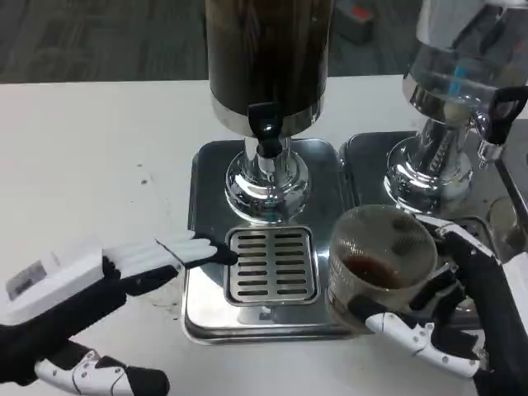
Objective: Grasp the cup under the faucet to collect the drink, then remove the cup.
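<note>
The cup point(381, 257), with a little dark drink inside, is held by the right hand point(450, 309), off to the right of the tap point(266, 124). The left hand point(107, 285) is kept loose, fingers out flat, touching the metal tray point(206, 318) beside the grate point(271, 264). A second drink tank point(458, 91) is seen behind the cup.

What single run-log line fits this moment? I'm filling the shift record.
phase: cup removed | right hand: holds cup, dark drink inside, right of drip grate | left hand: open, fingertips at grate | faucet: no stream visible

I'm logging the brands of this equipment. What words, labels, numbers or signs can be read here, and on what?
No text can be read on anything.
Left hand: a grey patch on its white back, too blurred to read.
Dark dispenser, clear dispenser, cup, drip tray: no markings visible.
</note>
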{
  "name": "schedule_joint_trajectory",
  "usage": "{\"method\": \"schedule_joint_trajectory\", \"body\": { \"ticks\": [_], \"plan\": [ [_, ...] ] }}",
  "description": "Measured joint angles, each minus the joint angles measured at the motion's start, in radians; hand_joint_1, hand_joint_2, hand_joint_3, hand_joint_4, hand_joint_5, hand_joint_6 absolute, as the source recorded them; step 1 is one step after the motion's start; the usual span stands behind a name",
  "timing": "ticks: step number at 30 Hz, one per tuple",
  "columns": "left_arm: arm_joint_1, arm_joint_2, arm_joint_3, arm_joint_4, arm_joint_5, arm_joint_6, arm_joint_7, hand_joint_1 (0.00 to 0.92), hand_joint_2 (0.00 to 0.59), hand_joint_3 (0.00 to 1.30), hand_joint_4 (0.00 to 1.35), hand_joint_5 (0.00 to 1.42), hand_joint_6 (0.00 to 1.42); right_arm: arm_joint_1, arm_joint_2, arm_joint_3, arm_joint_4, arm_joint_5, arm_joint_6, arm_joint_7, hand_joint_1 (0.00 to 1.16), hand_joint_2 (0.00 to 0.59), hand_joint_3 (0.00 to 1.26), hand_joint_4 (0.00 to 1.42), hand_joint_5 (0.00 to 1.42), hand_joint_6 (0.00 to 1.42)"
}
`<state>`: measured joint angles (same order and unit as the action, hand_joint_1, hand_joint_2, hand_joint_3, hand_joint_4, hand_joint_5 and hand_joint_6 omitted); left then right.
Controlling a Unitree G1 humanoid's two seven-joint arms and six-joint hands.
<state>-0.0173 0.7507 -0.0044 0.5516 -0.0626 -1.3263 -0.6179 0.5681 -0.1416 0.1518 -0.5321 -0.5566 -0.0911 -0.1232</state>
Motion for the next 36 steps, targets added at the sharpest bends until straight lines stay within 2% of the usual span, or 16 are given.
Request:
{"method": "schedule_joint_trajectory", "body": {
  "ticks": [15,26,36],
  "plan": [
    [0.098,0.043,-0.018,-0.088,-0.045,-0.016,0.014,0.000,0.109,0.16,0.07,0.08,0.23,0.092,-0.016,-0.001,-0.065,0.018,-0.008,0.012,0.94,0.196,0.56,0.61,0.82,1.00],
    [0.107,0.067,-0.015,-0.101,-0.045,-0.031,0.022,0.000,0.109,0.17,0.07,0.08,0.22,0.125,-0.017,0.000,-0.072,0.025,-0.019,0.014,0.94,0.189,0.56,0.61,0.83,1.01],
    [0.106,0.071,-0.016,-0.099,-0.045,-0.031,0.022,0.000,0.109,0.17,0.07,0.08,0.22,0.136,-0.012,0.007,-0.072,0.026,-0.035,0.014,0.95,0.186,0.57,0.63,0.83,1.02]
  ]
}}
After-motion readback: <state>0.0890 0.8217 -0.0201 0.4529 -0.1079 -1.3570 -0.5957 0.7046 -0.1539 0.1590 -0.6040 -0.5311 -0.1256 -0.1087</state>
